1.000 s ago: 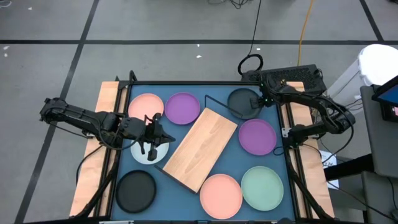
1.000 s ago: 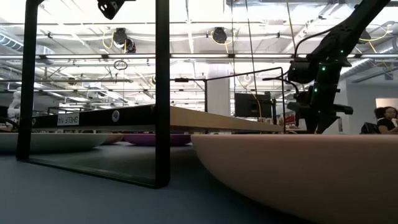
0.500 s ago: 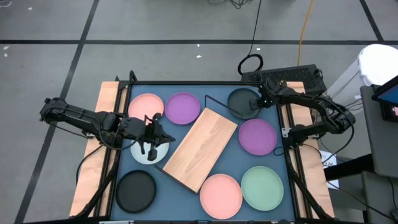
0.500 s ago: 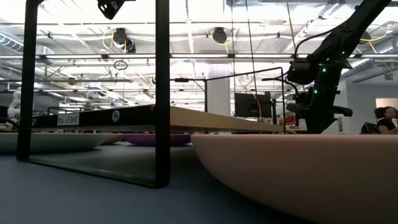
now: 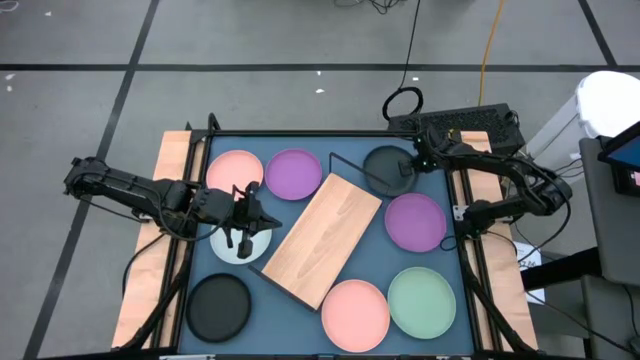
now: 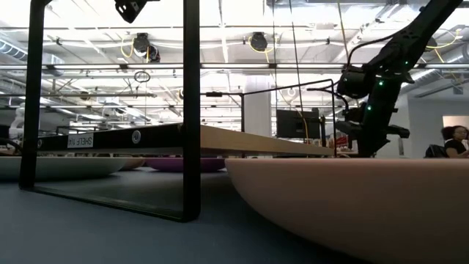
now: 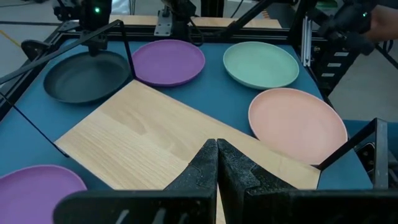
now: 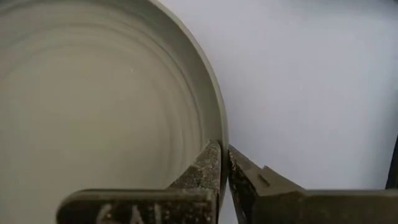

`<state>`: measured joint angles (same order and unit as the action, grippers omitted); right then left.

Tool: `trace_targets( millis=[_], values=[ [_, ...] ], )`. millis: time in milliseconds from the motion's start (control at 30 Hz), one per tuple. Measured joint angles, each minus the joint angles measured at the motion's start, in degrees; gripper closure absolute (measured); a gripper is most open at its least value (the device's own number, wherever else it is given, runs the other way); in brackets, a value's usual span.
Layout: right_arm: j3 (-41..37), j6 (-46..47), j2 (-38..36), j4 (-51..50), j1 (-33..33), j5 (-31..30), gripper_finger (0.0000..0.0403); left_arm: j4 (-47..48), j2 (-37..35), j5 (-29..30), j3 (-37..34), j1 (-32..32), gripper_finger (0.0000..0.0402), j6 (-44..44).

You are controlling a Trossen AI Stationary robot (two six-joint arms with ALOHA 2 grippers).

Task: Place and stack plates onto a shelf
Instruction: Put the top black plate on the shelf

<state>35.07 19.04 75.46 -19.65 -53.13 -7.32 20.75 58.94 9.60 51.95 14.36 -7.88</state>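
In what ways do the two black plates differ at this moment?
The black plate at the far right has the right gripper shut on its rim; the black plate at the near left is untouched. The far one lies by the shelf corner; the near one lies apart. Both are round and shallow.

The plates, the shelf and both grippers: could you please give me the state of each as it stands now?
Black plate at the far right: rim pinched by the right gripper.
Right gripper: shut on that rim.
Left gripper: shut, empty, above the white-grey plate.
White-grey plate: flat on the table.
Shelf: standing askew, board bare.
Other six plates: flat on the table, unstacked.
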Motion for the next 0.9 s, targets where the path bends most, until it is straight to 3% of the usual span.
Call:
trace_targets(
  millis=[433,667,900],
  values=[
    [3.8,-0.1,-16.5,-4.3,0.0,-3.4,0.0402,0.0,0.0,0.0,0.0,0.0,0.0398,0.3],
    [11.7,-0.3,-22.8,-12.9,0.0,-5.0,0.0402,0.0,0.0,0.0,0.0,0.0,0.0398,0.3],
    [22.3,-0.3,-23.1,-21.5,0.5,-5.0,0.0403,0.0,0.0,0.0,0.0,0.0,0.0398,0.3]
  ],
)
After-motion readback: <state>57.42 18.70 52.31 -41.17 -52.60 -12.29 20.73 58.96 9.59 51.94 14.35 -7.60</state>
